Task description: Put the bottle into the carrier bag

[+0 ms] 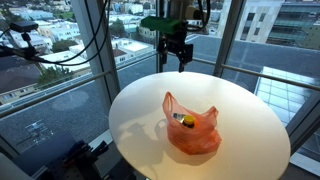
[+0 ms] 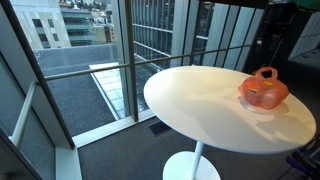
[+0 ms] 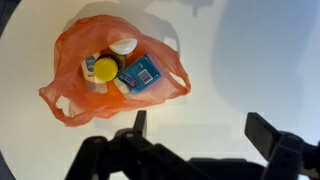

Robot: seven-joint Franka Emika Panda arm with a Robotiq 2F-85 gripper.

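Bottle [image 3: 125,72] lies inside orange carrier bag [image 3: 70,98], yellow cap [image 3: 105,68] showing through the bag's open mouth. Bag rests on white round tabletop [image 1: 245,110]. Pincer [image 1: 177,64] hangs above the tabletop, well apart from the bag. Wrist view: fingers [image 3: 138,126] spread wide, gripping nothing.

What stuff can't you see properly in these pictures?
1. Bottle, wrist view: only its yellow cap shows clearly. The orange bag hides the rest.
2. Blue packet, wrist view: its writing is too small to read.
3. In an exterior view the bag is too small to show what's inside.
4. Hand, wrist view: dark, and cut off by the bottom edge.
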